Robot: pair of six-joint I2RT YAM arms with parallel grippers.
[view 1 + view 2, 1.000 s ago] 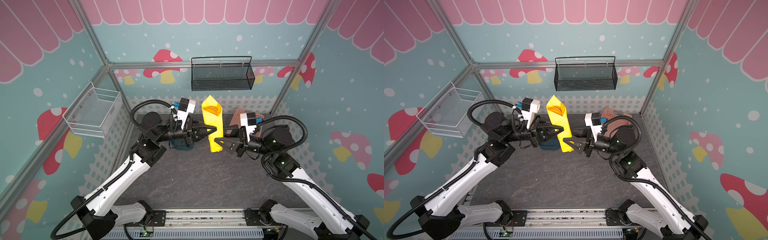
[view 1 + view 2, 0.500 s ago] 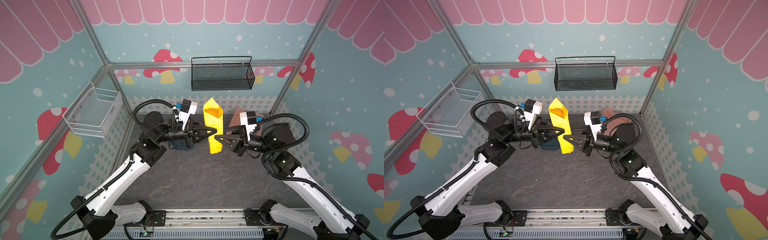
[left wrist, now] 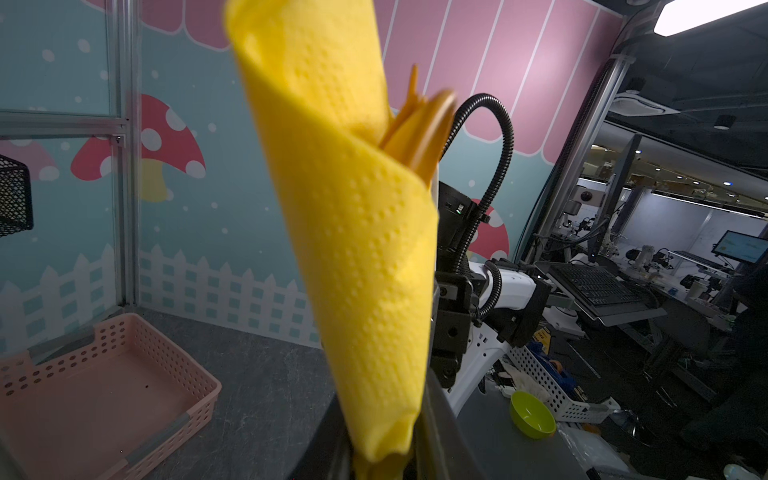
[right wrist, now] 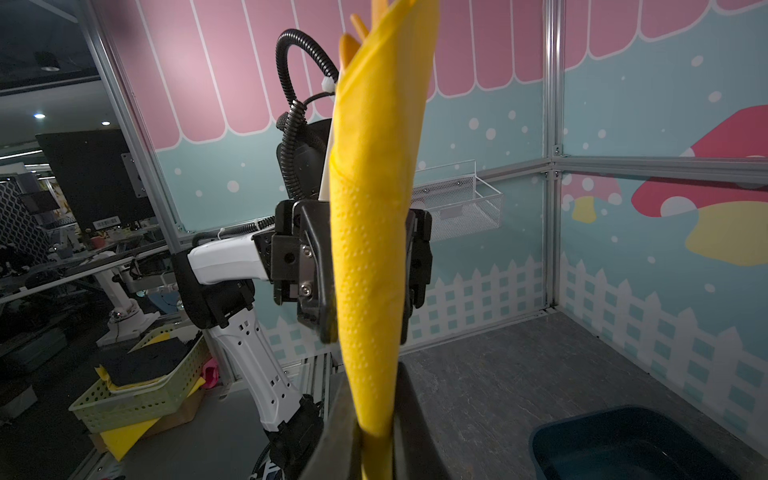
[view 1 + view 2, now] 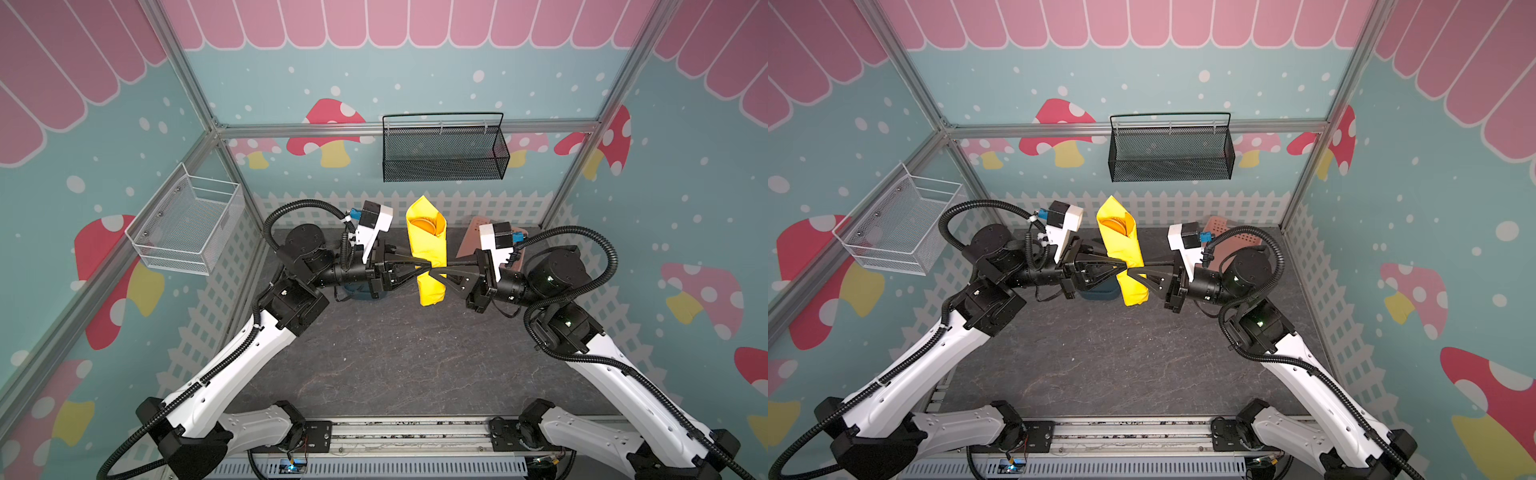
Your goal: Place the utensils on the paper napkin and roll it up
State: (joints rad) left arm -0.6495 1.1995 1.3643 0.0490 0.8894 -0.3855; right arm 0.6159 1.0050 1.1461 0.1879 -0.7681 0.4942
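The paper napkin is rolled into a yellow tube and hangs upright above the table's back middle in both top views. The orange utensils stick out of its open upper end. My left gripper reaches in from the left and holds the roll at mid-height. My right gripper comes from the opposite side and is shut on the same stretch of the roll. The two sets of fingertips almost meet.
A dark blue tub stands on the table below the left gripper. A pink perforated basket sits at the back right. A black mesh basket hangs on the back wall and a white wire basket on the left wall.
My right gripper has closed on the roll's middle. The roll has hardly moved; the left gripper stays on it.
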